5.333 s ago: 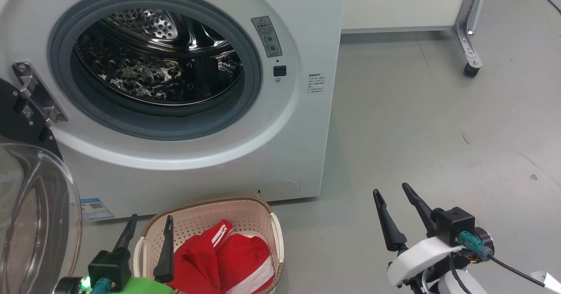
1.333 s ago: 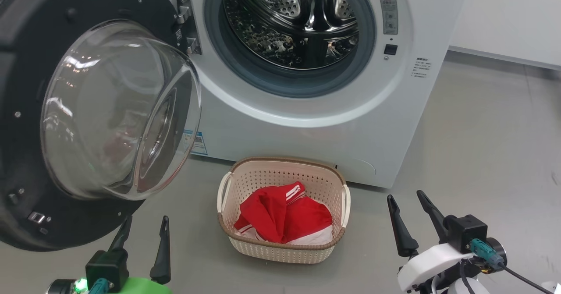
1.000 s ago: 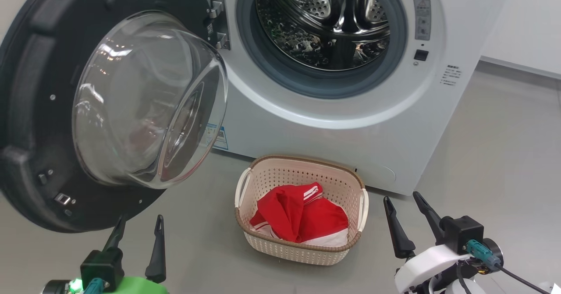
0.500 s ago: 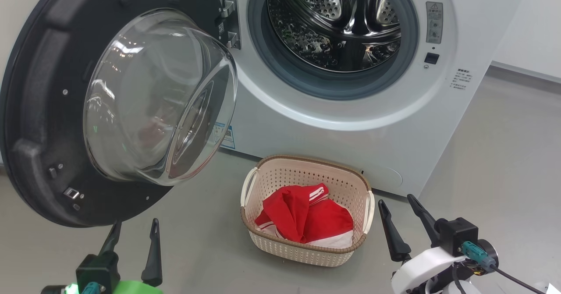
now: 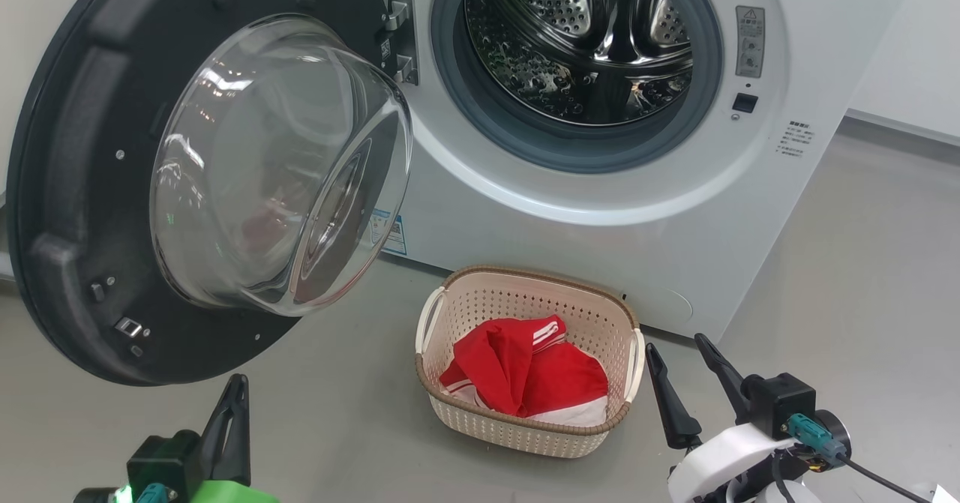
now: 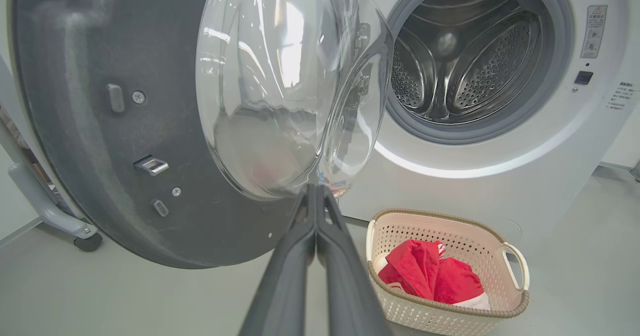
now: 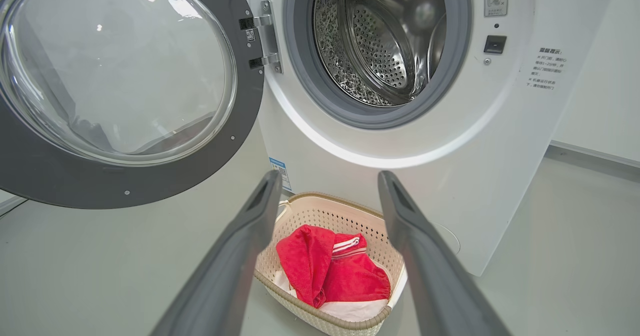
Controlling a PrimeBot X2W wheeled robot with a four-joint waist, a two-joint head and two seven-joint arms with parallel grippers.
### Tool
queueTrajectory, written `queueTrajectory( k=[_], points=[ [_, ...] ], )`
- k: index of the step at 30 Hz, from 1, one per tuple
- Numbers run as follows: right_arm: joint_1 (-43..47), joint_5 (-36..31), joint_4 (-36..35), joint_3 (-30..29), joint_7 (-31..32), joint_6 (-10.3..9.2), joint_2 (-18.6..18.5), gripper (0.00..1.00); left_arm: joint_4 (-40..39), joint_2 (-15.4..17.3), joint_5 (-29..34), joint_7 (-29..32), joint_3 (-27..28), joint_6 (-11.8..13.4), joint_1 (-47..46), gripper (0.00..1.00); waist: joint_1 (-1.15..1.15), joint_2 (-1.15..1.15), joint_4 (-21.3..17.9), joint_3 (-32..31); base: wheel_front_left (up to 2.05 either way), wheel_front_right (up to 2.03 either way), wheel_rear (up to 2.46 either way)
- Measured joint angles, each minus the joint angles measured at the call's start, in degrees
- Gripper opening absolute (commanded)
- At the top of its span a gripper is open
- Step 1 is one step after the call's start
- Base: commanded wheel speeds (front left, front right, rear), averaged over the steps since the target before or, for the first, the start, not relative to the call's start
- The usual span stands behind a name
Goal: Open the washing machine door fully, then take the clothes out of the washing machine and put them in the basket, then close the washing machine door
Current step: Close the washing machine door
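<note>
Now: door (image 5: 71, 188) hangs wide open at the washing machine's (image 5: 570, 241) left, glass bowl bulging outward. Clothes (image 5: 525, 372) lie bunched in the basket (image 5: 525, 432), which sits on the floor (image 5: 337, 413) just before the machine. Left gripper (image 5: 240, 383) clenched, fingers pressed together, empty, low under the door. Right gripper (image 5: 673, 342) released, fingers spread, just beside the basket.

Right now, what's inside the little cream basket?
A crumpled bright red garment with white stripes lies in the cream perforated plastic basket. Whatever might sit beneath it is covered.
</note>
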Motion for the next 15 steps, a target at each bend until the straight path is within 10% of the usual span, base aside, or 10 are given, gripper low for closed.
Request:
queueTrajectory(
  k=[15],
  points=[
    [0.0, 0.09, 0.01, 0.21, 0.0, 0.0, 0.0, 1.0, -6.08, -2.86, -23.19, -1.21, 6.64, -5.24, 0.01, 0.0, 0.0, 0.0, 0.09, 0.13, 0.0, 0.0, 0.0]
  ],
)
